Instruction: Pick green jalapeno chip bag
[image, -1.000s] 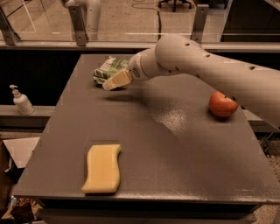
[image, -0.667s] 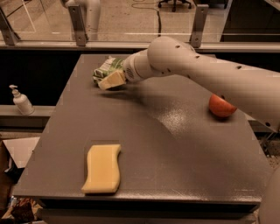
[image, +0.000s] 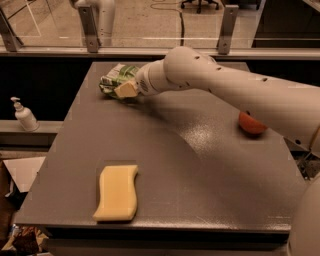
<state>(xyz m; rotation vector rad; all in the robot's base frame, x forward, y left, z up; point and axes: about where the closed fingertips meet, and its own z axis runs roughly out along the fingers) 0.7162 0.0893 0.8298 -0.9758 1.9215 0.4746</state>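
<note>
A: Where's the bag (image: 115, 76)?

B: It's at the far left corner of the table (image: 200, 165), close to the edge. The pincer (image: 126, 90) is pressed against its near side. I can't tell whether it is clenched or released.

A: What's the risk?

B: I think the slick foil could skid ahead of the pincer rather than be caught. With the edge that close, another shove could tip it off, or the pincer might pinch only a wrinkle and lose it on lifting.

A: Any change from a second ago?

B: The arm (image: 225, 85) has reached further left and the bag has slid left with it. The arm also hides more of the apple (image: 251, 125).
</note>
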